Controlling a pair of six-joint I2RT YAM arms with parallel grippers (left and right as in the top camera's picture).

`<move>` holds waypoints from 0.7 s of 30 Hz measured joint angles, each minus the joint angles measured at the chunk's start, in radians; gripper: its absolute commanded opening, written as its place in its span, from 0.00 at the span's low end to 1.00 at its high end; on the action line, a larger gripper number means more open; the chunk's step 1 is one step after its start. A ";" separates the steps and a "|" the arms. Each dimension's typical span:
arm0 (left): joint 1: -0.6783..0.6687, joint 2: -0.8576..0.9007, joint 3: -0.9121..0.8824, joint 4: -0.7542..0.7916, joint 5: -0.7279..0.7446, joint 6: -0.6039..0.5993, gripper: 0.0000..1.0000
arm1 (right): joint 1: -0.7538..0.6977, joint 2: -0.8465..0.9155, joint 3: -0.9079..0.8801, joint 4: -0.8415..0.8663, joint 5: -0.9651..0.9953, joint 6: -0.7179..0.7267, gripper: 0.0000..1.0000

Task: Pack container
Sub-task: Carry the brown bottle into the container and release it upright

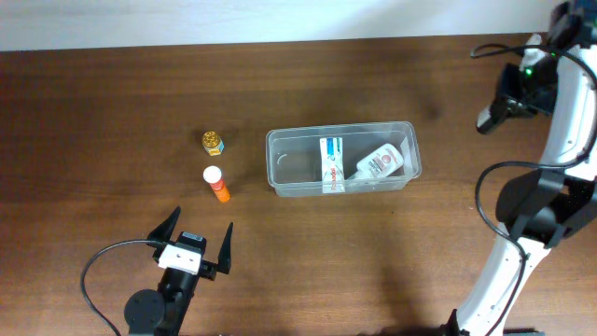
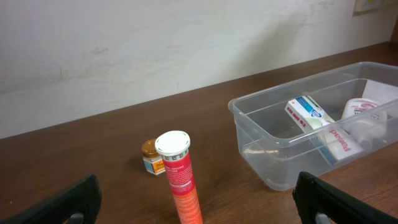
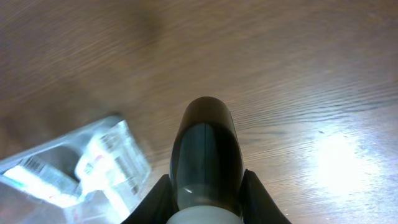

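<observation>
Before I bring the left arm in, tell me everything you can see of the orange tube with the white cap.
The orange tube is a slim cylinder, plastic by the look of it, with a white cap and pale print on its orange-red body. It stands upright and capped on the wooden table; its base is cut off in the left wrist view. Nothing else touches it: the gold-lidded jar stands apart behind it, and the container is apart to one side.

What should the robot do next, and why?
Probably the left gripper should ease forward around the orange tube: its jaws are open, and the tube stands upright just ahead of it, outside the container.
</observation>
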 measured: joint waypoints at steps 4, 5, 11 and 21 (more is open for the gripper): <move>0.000 0.000 0.000 0.000 0.000 0.000 0.99 | 0.095 -0.047 0.000 0.000 -0.003 0.000 0.23; 0.000 0.000 0.000 0.000 0.000 0.000 0.99 | 0.126 -0.063 0.000 0.000 -0.003 0.000 0.23; 0.000 0.000 0.000 0.000 0.000 0.000 0.99 | 0.306 -0.172 -0.033 0.000 -0.008 0.000 0.24; 0.000 0.000 0.000 0.000 0.000 0.000 0.99 | 0.523 -0.203 -0.192 0.028 -0.010 0.010 0.24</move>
